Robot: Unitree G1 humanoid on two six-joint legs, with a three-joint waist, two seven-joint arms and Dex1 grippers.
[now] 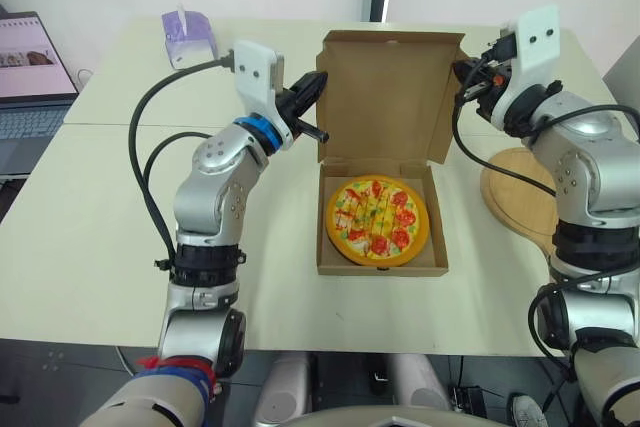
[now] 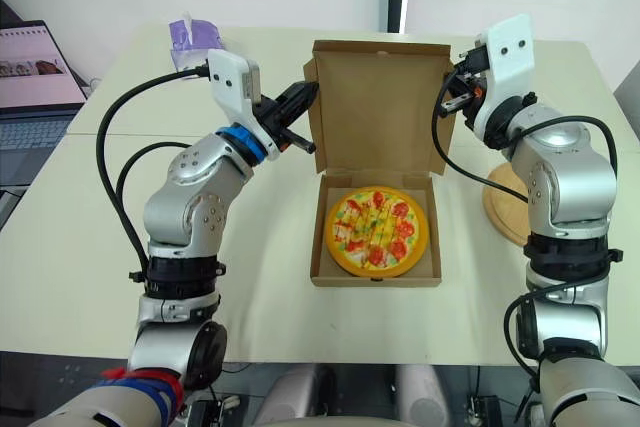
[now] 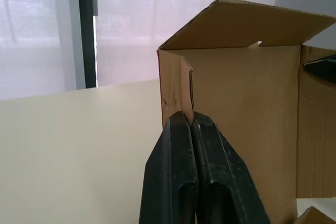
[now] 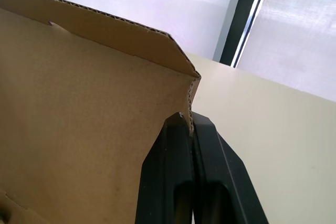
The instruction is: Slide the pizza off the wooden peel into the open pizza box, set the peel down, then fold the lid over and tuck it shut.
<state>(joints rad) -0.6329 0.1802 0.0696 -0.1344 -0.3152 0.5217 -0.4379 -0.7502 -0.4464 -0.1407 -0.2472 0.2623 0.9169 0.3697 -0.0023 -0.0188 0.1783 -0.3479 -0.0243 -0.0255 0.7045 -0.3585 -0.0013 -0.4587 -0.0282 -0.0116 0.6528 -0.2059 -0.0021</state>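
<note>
The pizza (image 1: 377, 221) lies in the tray of the cardboard pizza box (image 1: 331, 247). Its lid (image 1: 390, 97) stands upright behind the tray. My left gripper (image 1: 319, 81) is shut on the lid's left side flap (image 3: 175, 93). Its black fingers (image 3: 178, 177) pinch the cardboard edge. My right gripper (image 1: 462, 71) is shut on the lid's right side flap (image 4: 190, 98), up near the top corner. The round wooden peel (image 1: 518, 192) lies flat on the table to the right of the box, partly hidden behind my right arm.
A purple tissue box (image 1: 190, 37) stands at the back left of the cream table (image 1: 90, 237). An open laptop (image 1: 30, 77) sits off the table's left side. Bare tabletop lies in front of the box and to its left.
</note>
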